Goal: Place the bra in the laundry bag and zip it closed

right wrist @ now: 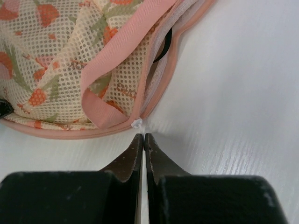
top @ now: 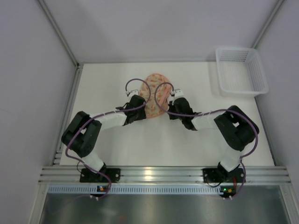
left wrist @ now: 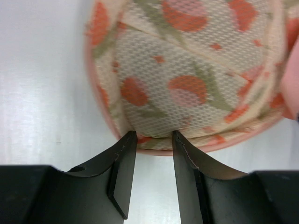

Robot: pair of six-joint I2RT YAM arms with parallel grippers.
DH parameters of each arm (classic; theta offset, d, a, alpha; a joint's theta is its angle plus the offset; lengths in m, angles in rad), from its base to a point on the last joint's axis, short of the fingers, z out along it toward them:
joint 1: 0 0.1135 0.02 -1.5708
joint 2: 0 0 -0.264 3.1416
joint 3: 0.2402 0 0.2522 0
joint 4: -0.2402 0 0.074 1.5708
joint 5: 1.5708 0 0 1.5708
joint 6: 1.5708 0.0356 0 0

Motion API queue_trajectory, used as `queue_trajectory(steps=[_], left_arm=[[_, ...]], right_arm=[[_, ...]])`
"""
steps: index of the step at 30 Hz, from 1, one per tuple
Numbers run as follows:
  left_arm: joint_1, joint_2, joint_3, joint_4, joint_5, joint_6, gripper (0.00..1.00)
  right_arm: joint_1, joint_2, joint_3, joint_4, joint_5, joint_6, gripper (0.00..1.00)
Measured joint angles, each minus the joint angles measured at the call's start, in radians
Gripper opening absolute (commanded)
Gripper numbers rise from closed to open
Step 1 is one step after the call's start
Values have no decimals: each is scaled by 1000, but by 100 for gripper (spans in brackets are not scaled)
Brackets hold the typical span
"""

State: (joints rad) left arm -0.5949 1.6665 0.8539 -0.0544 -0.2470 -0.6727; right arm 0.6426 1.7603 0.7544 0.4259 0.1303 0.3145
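Observation:
The laundry bag (top: 156, 94) lies on the white table between both grippers, orange-pink pattern up. In the left wrist view the bag (left wrist: 187, 70) fills the top; my left gripper (left wrist: 154, 136) is open, its fingertips (left wrist: 131, 140) touching the bag's pink rim. In the right wrist view the bag (right wrist: 56, 60) shows its pink strap loop (right wrist: 110, 58) and a gap in the rim where a black curved piece (right wrist: 166, 44) shows; the rest of the bra is hidden. My right gripper (right wrist: 144, 136) is shut, its tips pinching the white zipper pull (right wrist: 137, 124).
A white plastic mesh basket (top: 240, 70) stands at the back right of the table. Grey walls close off the left, back and right sides. Purple cables loop above both wrists near the bag.

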Motion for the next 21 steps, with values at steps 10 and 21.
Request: queue_trajectory(steps=[10,21], left_arm=[[109,37,75,-124,-19,71,43],[118,-72,113,-229,-10,161,43]], right_arm=[[16,-82,-56,2,16,31,0],[158,-1,-28,16,108,187,0]])
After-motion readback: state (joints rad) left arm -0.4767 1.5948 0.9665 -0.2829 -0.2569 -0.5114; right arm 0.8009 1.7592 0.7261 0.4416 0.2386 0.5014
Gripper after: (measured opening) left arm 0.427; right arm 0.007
